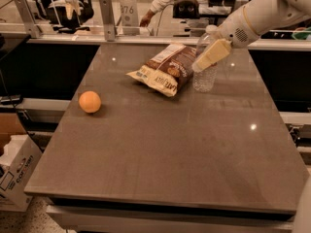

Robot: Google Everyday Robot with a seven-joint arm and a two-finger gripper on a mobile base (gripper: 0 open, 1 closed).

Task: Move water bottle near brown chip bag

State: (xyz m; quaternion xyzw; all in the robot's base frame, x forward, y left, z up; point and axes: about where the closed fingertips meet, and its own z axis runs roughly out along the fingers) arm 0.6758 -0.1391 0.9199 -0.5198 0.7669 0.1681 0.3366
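The water bottle (204, 77) stands upright on the dark table (165, 149), at the back right. It is clear plastic and its white cap (210, 29) shows at the top. Its base is right beside the brown chip bag (167, 71), which lies flat to its left with a cream end facing the front. My gripper (206, 57) comes in from the upper right on a white arm (262, 13). It sits at the bottle's upper half, and its cream part crosses in front of the bottle's label area.
An orange ball (90, 102) lies at the table's left side. A rail with metal posts (108, 18) runs along the far edge, with people and equipment behind it. A cardboard box (14, 174) stands on the floor at lower left.
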